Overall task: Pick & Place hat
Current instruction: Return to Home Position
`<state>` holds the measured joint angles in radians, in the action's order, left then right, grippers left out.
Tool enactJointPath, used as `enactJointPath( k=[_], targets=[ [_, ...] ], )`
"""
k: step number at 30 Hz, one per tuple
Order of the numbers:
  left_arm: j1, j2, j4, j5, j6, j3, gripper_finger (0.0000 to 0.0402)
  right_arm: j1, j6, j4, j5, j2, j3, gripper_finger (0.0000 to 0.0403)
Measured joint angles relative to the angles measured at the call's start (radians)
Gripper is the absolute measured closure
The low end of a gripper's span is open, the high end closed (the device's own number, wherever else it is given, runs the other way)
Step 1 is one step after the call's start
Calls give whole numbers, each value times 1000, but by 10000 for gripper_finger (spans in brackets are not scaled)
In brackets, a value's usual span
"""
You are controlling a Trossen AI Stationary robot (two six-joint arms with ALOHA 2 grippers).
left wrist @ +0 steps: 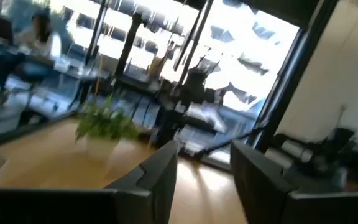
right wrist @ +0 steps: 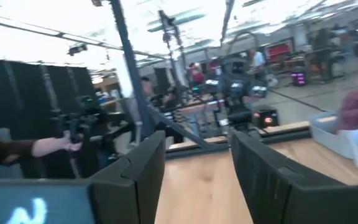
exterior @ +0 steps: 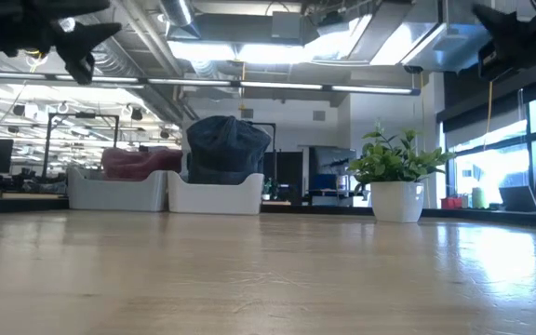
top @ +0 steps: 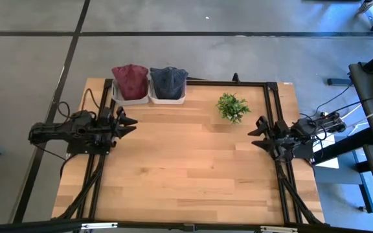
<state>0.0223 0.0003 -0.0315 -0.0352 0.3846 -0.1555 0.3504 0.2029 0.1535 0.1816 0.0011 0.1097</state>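
A dark red hat (top: 129,80) sits in the left white bin (top: 129,98) at the table's far edge; a dark blue hat (top: 168,79) fills the white bin (top: 168,98) beside it. In the low view the blue hat (exterior: 226,149) rises well above its bin, the red hat (exterior: 138,161) lies lower. My left gripper (top: 130,122) hovers open near the table's left edge, just near of the red hat's bin, fingers pointing right. My right gripper (top: 256,133) hovers open at the right edge, pointing left. In both wrist views the fingers (left wrist: 204,174) (right wrist: 197,168) stand apart, holding nothing.
A small potted green plant (top: 232,107) in a white pot (exterior: 397,200) stands on the table's far right part, close to my right gripper. Black frame rails (top: 271,103) run along the table's sides and far edge. A person's hand (right wrist: 55,146) shows beyond the table.
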Motion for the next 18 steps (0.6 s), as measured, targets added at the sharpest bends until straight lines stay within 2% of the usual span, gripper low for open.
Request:
enactJointPath(
  k=[4, 7, 13, 16, 18],
  targets=[
    [0, 4, 56, -24, -8, -21, 258, 0, -2, -14, 57, 0, -3, 218],
    [0, 0, 58, -87, -26, -1, 258, 0, -22, -23, 80, 0, -5, 218],
    [0, -1, 26, -84, -32, 39, 258, 0, -31, -25, 92, 0, -8, 218],
    [0, -1, -65, -79, -39, 78, 258, -1, -31, -19, 115, 1, -25, 218],
    [0, -1, -70, -78, -39, 108, 258, 0, -28, -16, 130, 1, -36, 218]
  ],
)
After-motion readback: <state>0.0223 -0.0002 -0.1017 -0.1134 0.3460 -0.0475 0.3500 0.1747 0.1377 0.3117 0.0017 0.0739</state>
